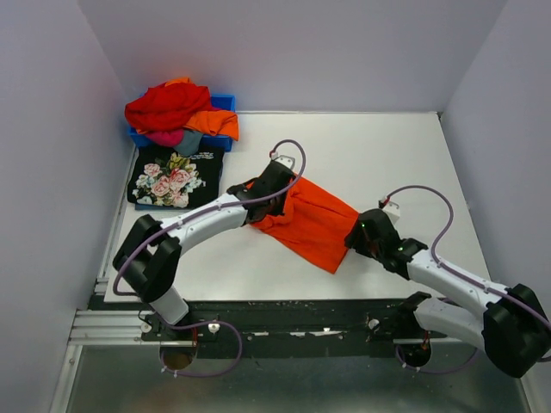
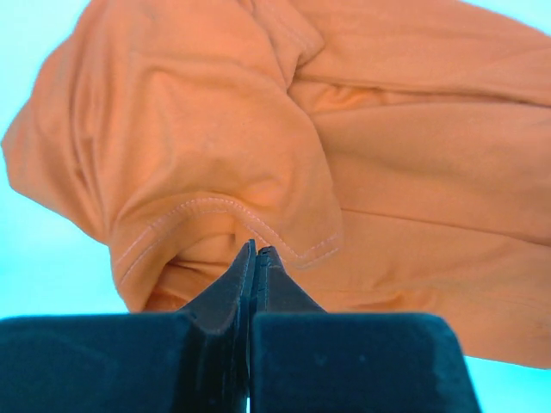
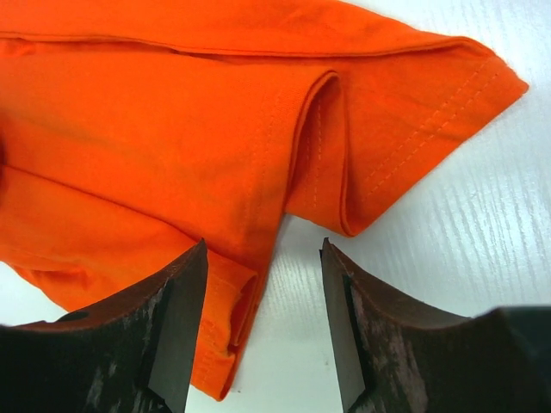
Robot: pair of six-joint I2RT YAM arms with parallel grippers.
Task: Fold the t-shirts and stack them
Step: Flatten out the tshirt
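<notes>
Between the bench's side edges, left jaws are shut, empty, above the orange t-shirt (image 1: 310,225); right jaws gape wide over its edge.

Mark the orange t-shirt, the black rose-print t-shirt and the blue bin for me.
orange t-shirt (image 1: 312,224), top external view, middle of the cloth.
black rose-print t-shirt (image 1: 172,181), top external view, on the rose print.
blue bin (image 1: 225,102), top external view, back right rim.
</notes>
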